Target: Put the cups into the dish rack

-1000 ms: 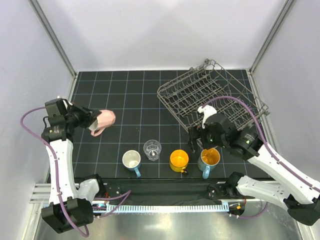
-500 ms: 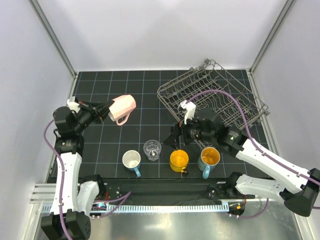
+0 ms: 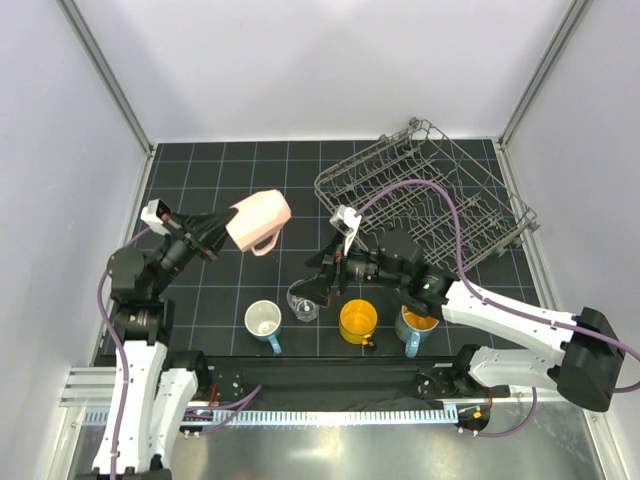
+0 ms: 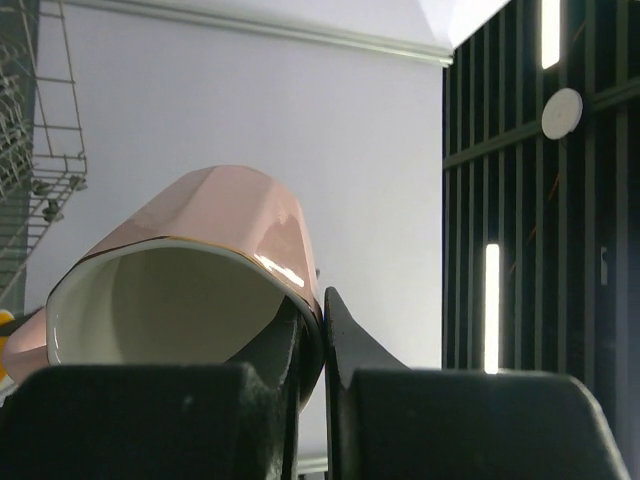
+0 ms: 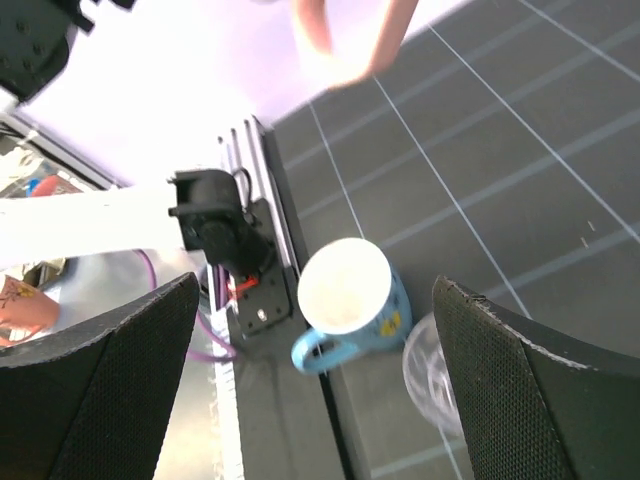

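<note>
- My left jaws are pressed together on the pink cup point(image 3: 258, 220), pinching its wall right at the rim: one finger inside, one outside, as my left wrist view shows.
- The pink cup point(image 4: 180, 260) is up in the air, clear of the dark gridded surface point(image 3: 230, 180). It is tipped on its side, its mouth turned back toward my left wrist and its handle hanging down.
- The cup hangs left of the dish rack point(image 3: 430, 190), well apart from it. From the left wrist, a corner of the dish rack's point(image 4: 40, 150) wire shows at the left edge.
- The rack sits askew at the far right of the surface.
- My right jaws are spread wide, holding nothing, reached out well above the front row of cups.
- Between the spread fingers in the right wrist view stands the blue mug with the white inside point(image 5: 345, 290), upright. The glass tumbler point(image 5: 430, 365) is just beside it, by the right-hand finger.
- Front row from above, left to right: the white-inside blue mug point(image 3: 263, 320), the tumbler point(image 3: 304, 300), the yellow mug point(image 3: 357, 320), then the blue mug with the orange inside point(image 3: 418, 325), partly under my right arm.
- All four are upright on the surface, near its front edge.
- At the top of the right wrist view the pink cup point(image 5: 350, 35) is only a blur.
</note>
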`<control>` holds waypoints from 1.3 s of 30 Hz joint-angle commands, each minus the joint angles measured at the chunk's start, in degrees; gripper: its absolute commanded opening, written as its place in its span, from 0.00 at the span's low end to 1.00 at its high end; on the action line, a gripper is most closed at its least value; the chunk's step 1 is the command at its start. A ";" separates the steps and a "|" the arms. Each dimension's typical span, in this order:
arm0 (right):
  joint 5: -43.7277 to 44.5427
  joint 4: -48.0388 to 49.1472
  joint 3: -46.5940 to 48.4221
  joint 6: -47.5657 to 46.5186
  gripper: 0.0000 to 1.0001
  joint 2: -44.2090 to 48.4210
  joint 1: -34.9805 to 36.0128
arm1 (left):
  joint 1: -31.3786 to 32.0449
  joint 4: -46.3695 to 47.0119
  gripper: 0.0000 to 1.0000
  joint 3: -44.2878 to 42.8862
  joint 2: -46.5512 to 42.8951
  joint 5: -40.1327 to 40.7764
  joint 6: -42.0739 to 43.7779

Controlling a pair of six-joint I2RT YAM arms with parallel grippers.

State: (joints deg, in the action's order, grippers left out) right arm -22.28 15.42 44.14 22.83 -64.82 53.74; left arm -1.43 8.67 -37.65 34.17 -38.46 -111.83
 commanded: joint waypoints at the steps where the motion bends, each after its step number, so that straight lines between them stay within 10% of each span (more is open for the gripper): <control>1: -1.89 12.43 2.79 -1.21 0.98 -1.54 1.02 | 2.56 0.84 0.01 -2.87 -4.64 1.54 -7.79; 11: -6.46 24.47 4.99 -1.65 0.95 -7.25 3.21 | 3.63 -7.87 0.01 -0.68 -16.41 3.74 -10.33; 39: -10.32 41.89 10.26 7.93 0.45 -18.33 6.21 | 3.63 -8.14 0.00 1.35 -19.59 2.16 -12.62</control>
State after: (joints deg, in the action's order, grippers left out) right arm -31.55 49.04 49.84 30.33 -82.54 58.35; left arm 2.24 -3.05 -34.26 14.11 -36.25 -113.71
